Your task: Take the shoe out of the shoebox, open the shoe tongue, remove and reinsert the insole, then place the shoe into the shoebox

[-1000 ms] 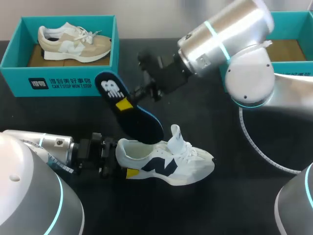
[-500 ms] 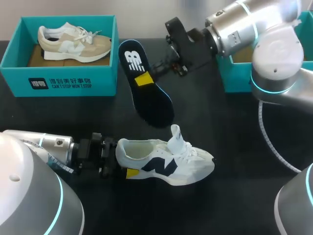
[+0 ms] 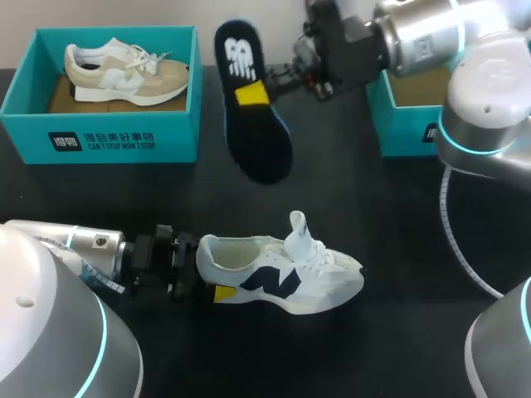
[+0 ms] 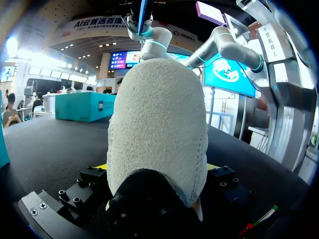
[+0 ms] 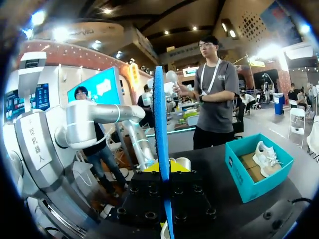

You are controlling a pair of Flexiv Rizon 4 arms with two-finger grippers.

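The white sneaker with a navy side logo [image 3: 282, 269] lies on its sole on the black bench [image 3: 373, 224], out of its box, tongue raised. Its long axis runs across the bench, heel toward the left gripper [image 3: 196, 269], toe toward the robot's right. That gripper's fingers are clamped on the heel from both sides; in the left wrist view the suede heel [image 4: 157, 129] fills the space between them.

The dark insole with a white logo and blue edge [image 3: 253, 133] is out of the shoe, held in the air at the far side of the bench between the two teal shoeboxes. The right gripper [image 3: 286, 76] has its fingers pinched on its side; in the right wrist view it stands edge-on [image 5: 159, 124] between them.

The insole's long axis runs up and down, roughly crosswise to the sneaker. Reinserting it likely calls for about a quarter turn and a descent toward the open collar. The right arm is the only one free to do so.
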